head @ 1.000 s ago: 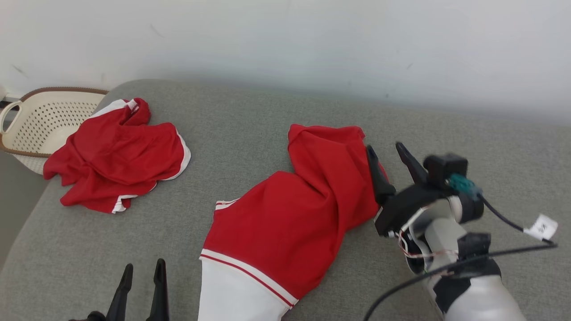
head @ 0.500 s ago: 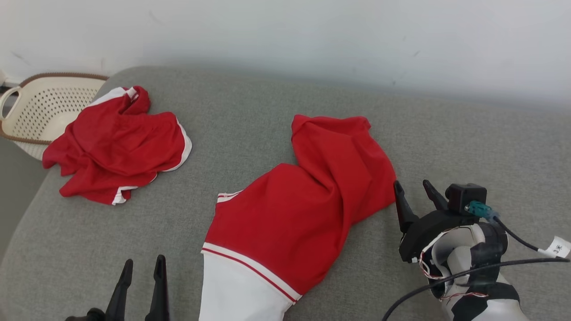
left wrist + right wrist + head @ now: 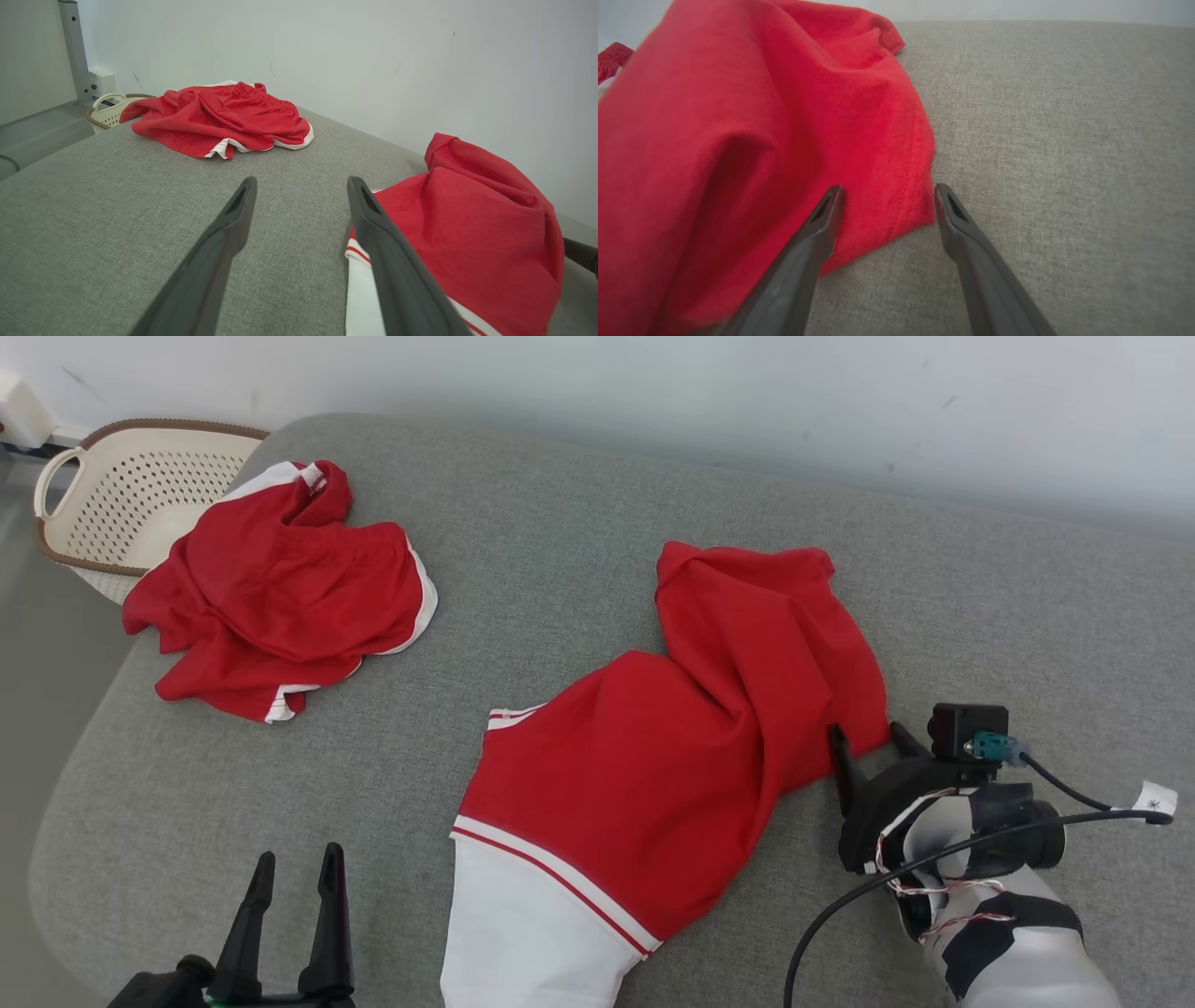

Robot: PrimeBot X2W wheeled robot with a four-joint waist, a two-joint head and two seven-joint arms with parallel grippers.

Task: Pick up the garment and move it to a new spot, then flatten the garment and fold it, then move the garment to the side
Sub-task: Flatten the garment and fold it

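Risks first. The red cloth garment with the white striped band (image 3: 672, 756) is lying bunched in the middle of the grey woven-fabric cushion (image 3: 560, 523), with one long ridge running up it and the white end running off the bottom of the head view. The right gripper (image 3: 866, 735) is sitting at its right-hand hem corner.

In the right wrist view one finger is lying over the cloth and the other is sitting over bare cushion just beside the stitched hem, so the hem is running between the jaws.
- Closing this shallow, I'm expecting a thin nip right at the edge, likely slipping out on the lift.
- Biting deeper is risking catching the fold underneath and dragging the garment as a lump instead of spreading it.
- The fingertips are looking very close to the cushion, so pressing down could pinch the upholstery.
- The black cable (image 3: 840, 915) is looping by the right wrist near the cloth, which is a snag risk.
- A second crumpled red garment (image 3: 280, 588) is lying well apart at the far left, beside the cream perforated plastic basket (image 3: 140, 495), and is not interfering.

Jaws: the right ones are standing wide apart, gripping nothing and straddling the hem corner. Contact with the cloth is looking likely, but I cannot confirm it. The left gripper (image 3: 299, 854) is hovering low at the near left with its jaws spread wide, empty and touching nothing, near the white band.
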